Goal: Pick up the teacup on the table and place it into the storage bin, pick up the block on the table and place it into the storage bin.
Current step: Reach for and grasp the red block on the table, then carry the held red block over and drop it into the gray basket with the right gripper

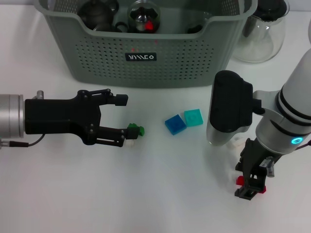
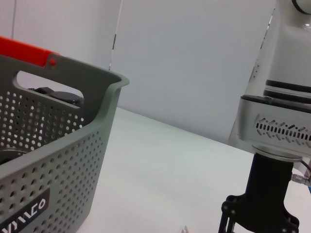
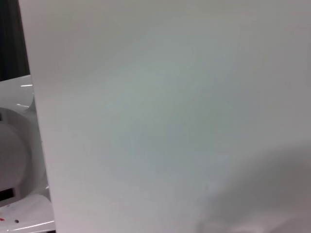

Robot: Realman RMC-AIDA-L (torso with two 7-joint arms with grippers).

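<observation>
The grey-green storage bin [image 1: 146, 63] stands at the back centre; its perforated wall also fills the near side of the left wrist view [image 2: 58, 155]. Inside it I see a dark teapot [image 1: 97, 12] and a glass piece [image 1: 143, 17]. No teacup shows on the table. A green block [image 1: 135, 130] lies at the lower fingertip of my open left gripper [image 1: 125, 119]. A blue block [image 1: 174, 124] and a teal block [image 1: 193, 117] sit side by side mid-table. My right gripper [image 1: 250, 187] points down at a red block [image 1: 239, 180] near the front right.
A clear glass jug [image 1: 262, 29] stands at the back right beside the bin. A small white piece [image 1: 130, 142] lies under the green block. The right arm's bulky white and black wrist [image 1: 231, 109] hangs just right of the teal block.
</observation>
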